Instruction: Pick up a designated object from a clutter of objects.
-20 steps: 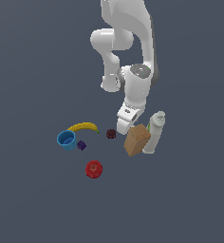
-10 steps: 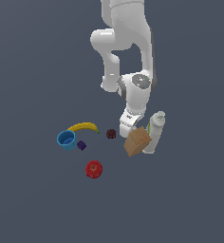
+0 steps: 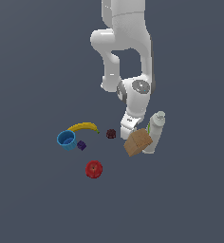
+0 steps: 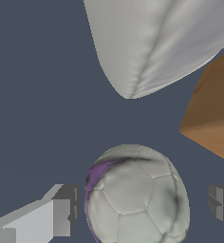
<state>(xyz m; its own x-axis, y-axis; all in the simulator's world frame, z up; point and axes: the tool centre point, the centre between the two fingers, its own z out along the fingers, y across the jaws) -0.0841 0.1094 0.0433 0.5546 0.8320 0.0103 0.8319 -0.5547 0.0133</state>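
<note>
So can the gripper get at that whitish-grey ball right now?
Probably yes. In the wrist view the ball lies between the open fingers, with bare floor on both sides. The brown box and white bottle sit close but apart from it.

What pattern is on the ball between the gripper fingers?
Whitish-grey football-style panels with a purple patch on the ball; wrist view.

A small ball (image 4: 137, 194), whitish-grey with soccer-style stitched panels and a purple patch on one side, rests on the dark surface (image 3: 33, 199). It lies near a corner of the brown box (image 4: 213, 118), not touching it. In the exterior view the ball is hidden behind the box.
</note>
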